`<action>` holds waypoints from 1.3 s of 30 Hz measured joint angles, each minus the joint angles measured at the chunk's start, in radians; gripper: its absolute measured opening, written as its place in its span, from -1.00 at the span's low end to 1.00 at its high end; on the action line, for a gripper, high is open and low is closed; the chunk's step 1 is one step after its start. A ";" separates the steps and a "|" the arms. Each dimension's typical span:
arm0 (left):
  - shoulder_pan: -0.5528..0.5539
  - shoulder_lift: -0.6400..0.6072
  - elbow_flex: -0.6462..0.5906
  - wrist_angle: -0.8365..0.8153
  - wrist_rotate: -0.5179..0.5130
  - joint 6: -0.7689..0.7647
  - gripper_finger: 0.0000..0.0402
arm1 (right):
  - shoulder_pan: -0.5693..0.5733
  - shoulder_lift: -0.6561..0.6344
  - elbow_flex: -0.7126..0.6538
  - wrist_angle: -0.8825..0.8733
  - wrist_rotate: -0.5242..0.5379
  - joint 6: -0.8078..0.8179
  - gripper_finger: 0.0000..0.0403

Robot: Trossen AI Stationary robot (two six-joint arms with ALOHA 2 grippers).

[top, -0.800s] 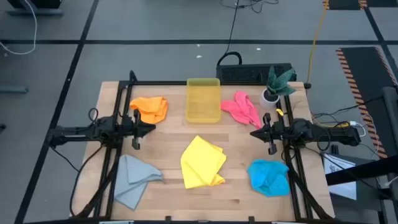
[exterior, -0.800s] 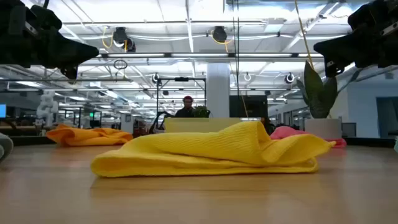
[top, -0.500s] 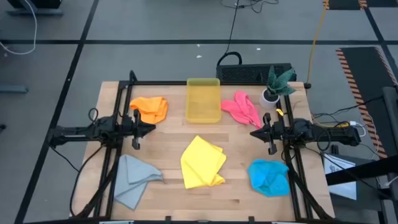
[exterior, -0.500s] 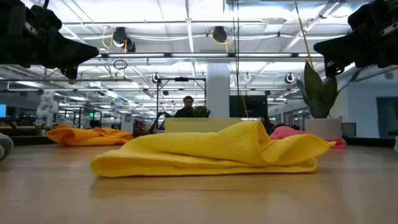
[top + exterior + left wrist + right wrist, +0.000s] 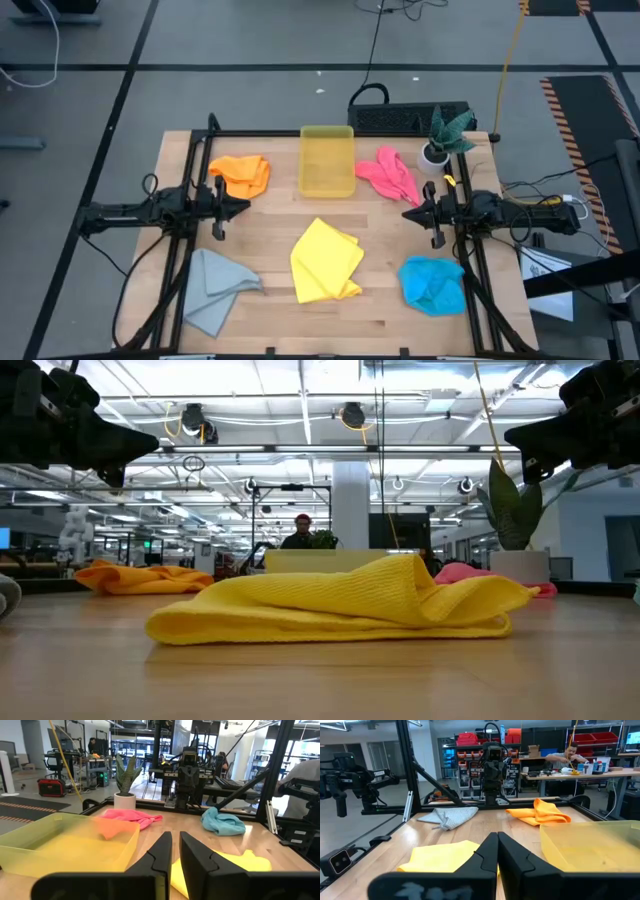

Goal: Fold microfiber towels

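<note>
Wooden surface (image 5: 270,310) fills the middle of the high view, five towels scattered on it, both arms parked at its sides. Largest piece in play, the yellow plastic bin (image 5: 327,160), sits at the far edge, centre. In front of it, mid-surface, the yellow towel (image 5: 325,262) lies crumpled, between the two claws and well apart from each. The grey towel (image 5: 216,286) lies at the near left corner, the blue towel (image 5: 432,284) at the near right, just beside the right arm's frame. The orange towel (image 5: 242,175) sits far left, beside the bin; the pink towel (image 5: 388,173) far right of the bin, near the potted plant (image 5: 444,137)

Left claw (image 5: 244,207) hovers off the surface at the left edge, fingers almost together with a thin gap, holding nothing. Right claw (image 5: 407,214) hovers opposite, fingers pressed shut, empty too. Nothing stands between either claw and the yellow towel

The low view shows the yellow towel (image 5: 340,604) as a rumpled mound hiding most of the bin; a person shows far behind. The left wrist view catches the pink towel (image 5: 131,816) and blue towel (image 5: 223,822) beyond the bin
</note>
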 joint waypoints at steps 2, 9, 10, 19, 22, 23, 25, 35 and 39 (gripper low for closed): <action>0.000 0.000 0.000 0.000 0.000 0.000 -0.81 | 0.000 0.000 0.000 0.000 0.000 0.000 -1.00; 0.000 0.000 0.000 0.000 0.000 0.000 -0.81 | 0.000 0.000 0.000 0.000 0.000 0.000 -1.00; 0.000 0.000 0.000 0.000 0.000 0.000 -0.81 | 0.000 0.000 0.000 0.000 0.000 0.000 -1.00; 0.000 0.000 0.000 0.000 0.000 0.000 -0.81 | 0.000 0.000 0.000 0.000 0.000 0.000 -1.00; 0.000 0.000 0.000 0.000 0.000 0.000 -0.81 | 0.000 0.000 0.000 0.000 0.000 0.000 -1.00; 0.000 0.000 0.000 0.000 0.000 0.000 -0.81 | 0.000 0.000 0.000 0.000 0.000 0.000 -1.00; 0.000 0.000 0.000 0.000 0.000 0.000 -0.81 | 0.000 0.000 0.000 0.000 0.000 0.000 -1.00; 0.000 0.000 0.000 0.000 0.000 0.000 -0.81 | 0.001 0.000 0.000 0.004 0.000 0.000 -1.00; 0.000 0.000 0.000 0.000 0.000 0.000 -0.81 | 0.001 0.000 0.000 0.023 -0.003 0.039 -1.00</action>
